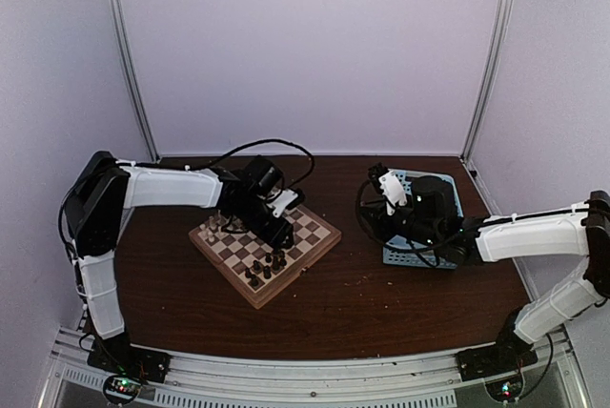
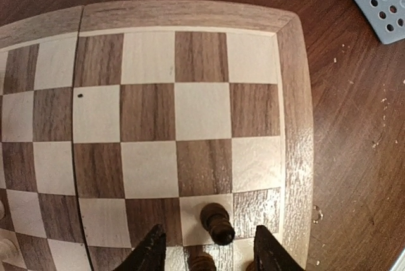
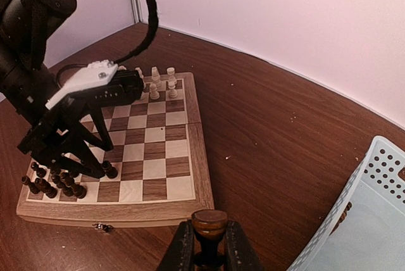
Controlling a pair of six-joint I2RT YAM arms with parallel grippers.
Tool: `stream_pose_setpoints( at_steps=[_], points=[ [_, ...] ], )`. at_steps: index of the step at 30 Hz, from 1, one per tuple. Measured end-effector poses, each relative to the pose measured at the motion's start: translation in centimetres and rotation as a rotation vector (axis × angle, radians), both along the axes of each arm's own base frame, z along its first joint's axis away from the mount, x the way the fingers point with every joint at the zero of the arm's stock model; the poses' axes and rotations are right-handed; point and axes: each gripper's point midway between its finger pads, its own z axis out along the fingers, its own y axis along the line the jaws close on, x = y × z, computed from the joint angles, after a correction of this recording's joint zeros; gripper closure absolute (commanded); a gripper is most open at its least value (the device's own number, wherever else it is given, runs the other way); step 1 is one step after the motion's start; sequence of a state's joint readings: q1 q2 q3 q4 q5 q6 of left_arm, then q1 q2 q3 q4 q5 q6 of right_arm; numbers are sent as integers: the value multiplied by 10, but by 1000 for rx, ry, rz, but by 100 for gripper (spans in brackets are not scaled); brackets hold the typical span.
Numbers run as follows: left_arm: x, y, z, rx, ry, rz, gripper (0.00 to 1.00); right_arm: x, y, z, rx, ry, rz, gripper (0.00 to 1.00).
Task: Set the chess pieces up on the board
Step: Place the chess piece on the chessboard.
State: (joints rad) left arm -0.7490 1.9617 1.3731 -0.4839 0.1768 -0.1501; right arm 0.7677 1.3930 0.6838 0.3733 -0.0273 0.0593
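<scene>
right gripper (image 3: pixel 209 249) tight on a dark chessman (image 3: pixel 209 220), only in its wrist view; left gripper (image 2: pixel 209 239) spread astride a second chessman (image 2: pixel 217 222)

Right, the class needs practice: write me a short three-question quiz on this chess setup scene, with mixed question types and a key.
1. True or false: the right claw grips a cream piece.
2. Where do the cream pieces stand? A in the right claw; B on the board, at the end opposite the dark group; C mixed in among the dark group.
3. Fill in: the left claw has its jaws ____ on either side of a standing dark piece.
Key: 1 false, the held piece is dark. 2 B. 3 open.
</scene>
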Motion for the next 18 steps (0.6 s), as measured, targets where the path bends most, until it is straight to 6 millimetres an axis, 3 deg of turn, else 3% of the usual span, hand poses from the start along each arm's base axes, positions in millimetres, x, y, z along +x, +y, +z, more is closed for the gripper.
stream_pose_setpoints(
  at_steps=[5,12,15,18],
  points=[
    [3,0,36,-34,-68,6,52,-2,4,-3,-2,16,24,87],
    [-2,-9,126,-185,-269,-38,52,-5,18,3,35,49,95,86],
    [-12,-15,146,-236,-327,-83,51,-8,25,10,82,83,139,86],
    [-27,-21,151,-262,-381,-146,49,-9,35,21,152,131,188,85]
  ],
)
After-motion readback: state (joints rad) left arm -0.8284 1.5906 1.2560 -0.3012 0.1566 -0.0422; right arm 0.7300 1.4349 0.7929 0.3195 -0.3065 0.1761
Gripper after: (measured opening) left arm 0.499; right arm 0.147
